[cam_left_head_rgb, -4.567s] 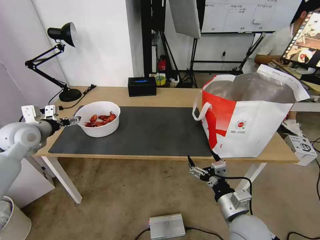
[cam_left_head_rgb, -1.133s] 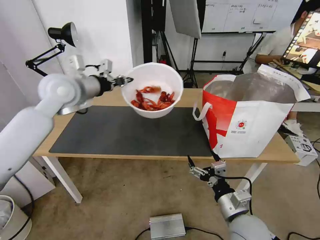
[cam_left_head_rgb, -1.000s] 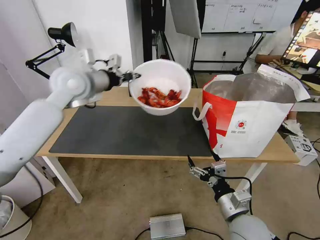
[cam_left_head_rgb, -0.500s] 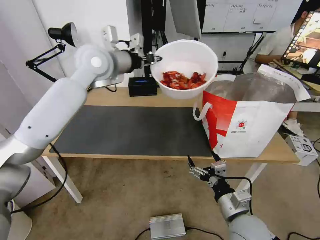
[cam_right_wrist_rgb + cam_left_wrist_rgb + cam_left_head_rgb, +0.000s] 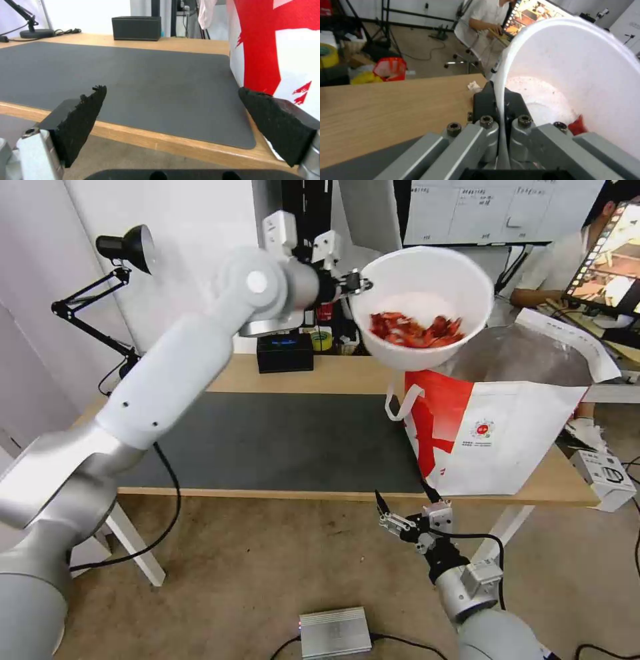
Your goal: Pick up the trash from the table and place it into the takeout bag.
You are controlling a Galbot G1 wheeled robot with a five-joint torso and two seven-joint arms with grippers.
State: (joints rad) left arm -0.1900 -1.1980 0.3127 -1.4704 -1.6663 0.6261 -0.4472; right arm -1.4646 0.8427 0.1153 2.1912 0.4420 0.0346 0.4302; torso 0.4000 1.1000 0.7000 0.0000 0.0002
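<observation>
The left gripper (image 5: 360,284) is raised high above the far side of the tabletop (image 5: 347,373), clenched on the left rim of the white bowl (image 5: 421,307). The left wrist view shows the thin rim pinched between the two black fingers (image 5: 483,102), one outside the wall and one inside the bowl (image 5: 586,75). The bowl hangs clear of the tabletop, to the right of the gripper, tilted a little so its opening faces the camera, with red crayfish shells (image 5: 417,330) heaped in its bottom. It sits over the left part of the takeout bag (image 5: 507,433), just above the open silver-lined mouth, its underside close to the bag's left edge.

The bag stands upright at the right end of the tabletop, beside the dark grey mat (image 5: 287,440), which lies bare across the middle. A black box (image 5: 285,353) rests at the far edge.

The right gripper (image 5: 403,507) waits low in front of the near edge of the tabletop, below the bag's near left corner, its fingers (image 5: 83,117) spread wide and grasping nothing.
</observation>
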